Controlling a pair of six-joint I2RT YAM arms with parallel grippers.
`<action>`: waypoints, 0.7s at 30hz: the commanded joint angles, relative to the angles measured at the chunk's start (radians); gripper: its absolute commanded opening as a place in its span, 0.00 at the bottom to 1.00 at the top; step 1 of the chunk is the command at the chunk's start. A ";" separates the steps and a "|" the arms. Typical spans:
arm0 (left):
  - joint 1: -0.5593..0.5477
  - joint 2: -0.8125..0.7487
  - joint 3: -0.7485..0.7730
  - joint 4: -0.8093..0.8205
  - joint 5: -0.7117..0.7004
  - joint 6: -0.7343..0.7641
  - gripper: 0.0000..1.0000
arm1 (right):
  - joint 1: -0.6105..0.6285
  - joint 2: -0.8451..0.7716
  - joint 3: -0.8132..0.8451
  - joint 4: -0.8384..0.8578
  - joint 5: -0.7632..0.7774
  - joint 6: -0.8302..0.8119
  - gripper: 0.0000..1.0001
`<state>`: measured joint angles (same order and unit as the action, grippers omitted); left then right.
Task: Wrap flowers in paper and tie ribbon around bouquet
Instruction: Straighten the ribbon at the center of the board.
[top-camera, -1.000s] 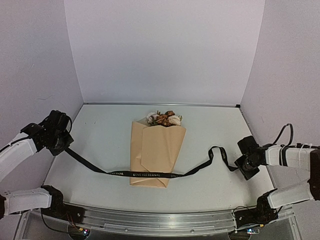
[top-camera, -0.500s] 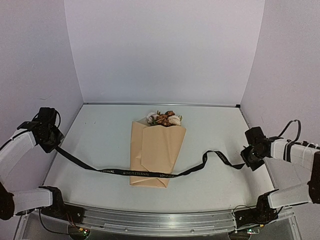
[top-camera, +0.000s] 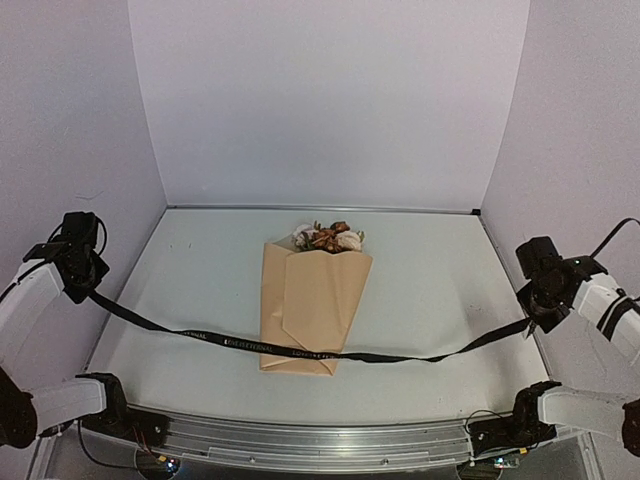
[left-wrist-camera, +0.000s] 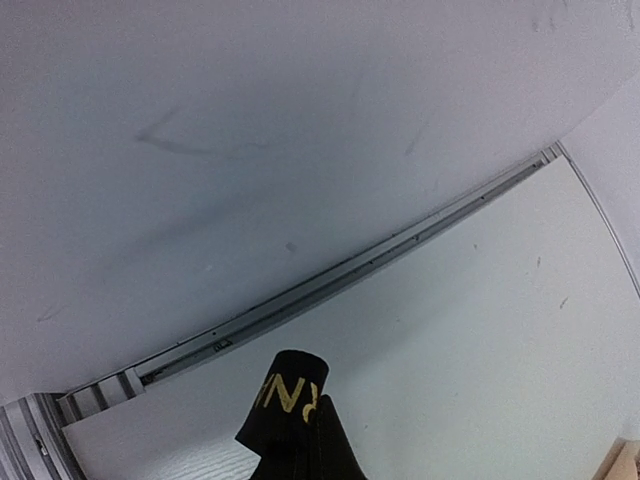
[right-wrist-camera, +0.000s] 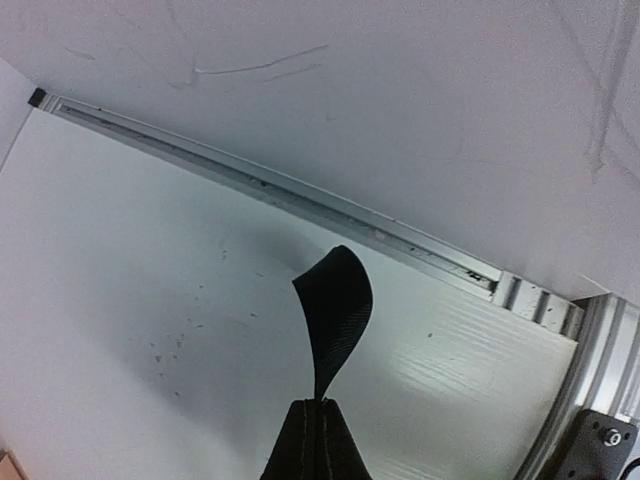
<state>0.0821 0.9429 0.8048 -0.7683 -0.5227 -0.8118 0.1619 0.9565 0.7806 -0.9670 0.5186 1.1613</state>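
- holding anything, the left gripper (top-camera: 89, 289)?
- yes. its jaws are pinched together on one end of the ribbon (top-camera: 400, 357), out at the left edge of the table (top-camera: 200, 250). in its wrist view a short tail with gold lettering pokes up past the fingers.
- and the right gripper (top-camera: 531, 322)?
- same on the other side: clamped on the ribbon's other end, near the table's right edge. its wrist view shows a curled black tail standing above the closed fingers.
- where does the ribbon run?
- in one nearly straight line between the two, crossing the lower, narrow part of the bouquet (top-camera: 320, 305), on top of the paper (top-camera: 300, 285).
- and the bouquet itself?
- flat on the table, about the middle, narrow end toward the arms. the flowers (top-camera: 328, 238), cream and orange-brown, show above the wide end, toward the back wall (top-camera: 330, 100).
- is the ribbon tied?
- not yet, only laid across the wrap.
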 joint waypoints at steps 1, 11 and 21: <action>0.047 0.004 -0.032 -0.002 -0.083 -0.036 0.00 | -0.029 0.006 0.052 -0.125 0.097 0.009 0.00; 0.112 0.106 -0.055 0.040 0.018 -0.111 0.12 | -0.048 0.271 0.101 -0.077 0.050 0.012 0.12; 0.108 0.097 0.001 0.159 0.364 0.074 0.92 | -0.043 0.298 0.121 0.105 -0.168 -0.185 0.85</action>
<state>0.1871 1.0663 0.7552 -0.7232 -0.3837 -0.8452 0.1181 1.2743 0.8571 -0.9743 0.4774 1.0994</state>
